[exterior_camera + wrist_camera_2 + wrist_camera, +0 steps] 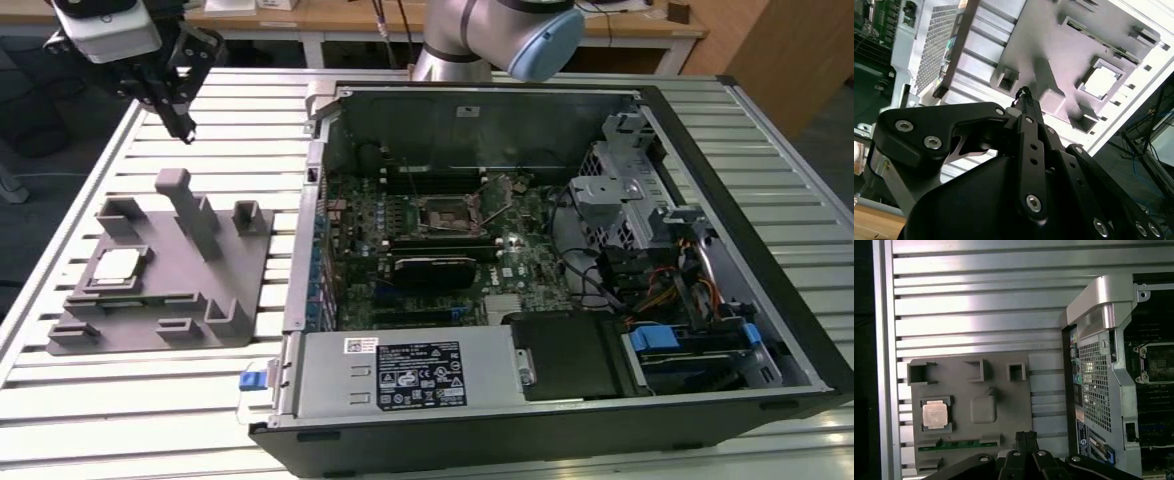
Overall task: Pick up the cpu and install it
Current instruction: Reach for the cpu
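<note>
cpu (118, 264) in fixture plate (200, 290), nr edge

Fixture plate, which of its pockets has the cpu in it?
The square pocket by the fixture plate edge on the exterior view's left; only it holds the silver cpu.

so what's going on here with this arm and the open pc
A robot arm is setting up to move a cpu into the computer. Its hand hangs in the air near the grey fixture plate, shut and holding nothing. The cpu lies in its nest on that plate, untouched. Beside the plate, the open computer case lies on the table with its motherboard socket exposed.
</note>
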You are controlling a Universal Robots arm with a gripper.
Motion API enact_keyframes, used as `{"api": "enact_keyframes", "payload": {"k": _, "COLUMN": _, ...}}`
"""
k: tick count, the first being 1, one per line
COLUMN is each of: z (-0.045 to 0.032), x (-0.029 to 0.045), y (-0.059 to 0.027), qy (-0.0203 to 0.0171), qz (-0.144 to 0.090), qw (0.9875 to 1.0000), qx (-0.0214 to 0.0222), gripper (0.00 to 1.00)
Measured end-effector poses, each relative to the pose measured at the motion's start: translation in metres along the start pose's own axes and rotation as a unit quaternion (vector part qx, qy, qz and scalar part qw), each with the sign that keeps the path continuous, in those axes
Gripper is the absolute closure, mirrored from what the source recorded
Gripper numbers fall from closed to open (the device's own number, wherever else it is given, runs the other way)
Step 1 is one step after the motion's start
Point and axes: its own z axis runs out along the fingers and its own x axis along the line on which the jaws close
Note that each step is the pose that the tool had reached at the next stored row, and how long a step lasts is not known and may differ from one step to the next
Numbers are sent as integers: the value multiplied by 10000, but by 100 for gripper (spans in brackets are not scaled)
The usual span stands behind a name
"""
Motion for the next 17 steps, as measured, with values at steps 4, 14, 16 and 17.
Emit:
{"api": "enact_keyframes", "payload": {"k": 4, "z": 2, "x": 160, "y": -10, "qy": 0, "qz": 0, "qw": 10000, "qx": 0, "gripper": 89}}
{"api": "enact_keyframes", "payload": {"k": 14, "z": 17, "x": 616, "y": -37, "qy": 0, "qz": 0, "qw": 10000, "qx": 0, "gripper": 89}}
{"api": "enact_keyframes", "payload": {"k": 16, "z": 21, "x": 705, "y": -41, "qy": 0, "qz": -1, "qw": 10000, "qx": 0, "gripper": 89}}
{"api": "enact_keyframes", "payload": {"k": 17, "z": 23, "x": 751, "y": -42, "qy": 0, "qz": 0, "qw": 10000, "qx": 0, "gripper": 89}}
